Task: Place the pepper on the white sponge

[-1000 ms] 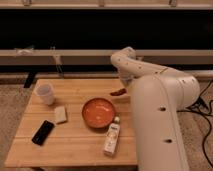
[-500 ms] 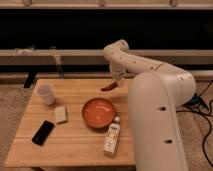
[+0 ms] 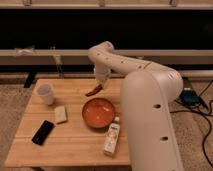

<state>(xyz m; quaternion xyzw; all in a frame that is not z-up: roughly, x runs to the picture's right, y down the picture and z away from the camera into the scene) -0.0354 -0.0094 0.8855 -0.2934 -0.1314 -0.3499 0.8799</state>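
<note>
The pepper [image 3: 93,91] is a small dark red, slightly curved chili held in my gripper [image 3: 98,88] above the wooden table [image 3: 75,137], just behind the orange bowl. The gripper is shut on the pepper's right end. The white sponge [image 3: 60,114] is a pale cream block lying on the table to the lower left of the gripper, between the white cup and the black device. The pepper is well to the right of the sponge and apart from it.
An orange bowl [image 3: 98,112] sits mid-table right below the gripper. A white cup [image 3: 46,93] stands at the back left. A flat black device [image 3: 42,132] lies at the front left. A white bottle [image 3: 111,138] lies near the front right edge.
My gripper has moved left with the pepper, from the table's right side to above the bowl's back rim. The things on the table have not moved.
</note>
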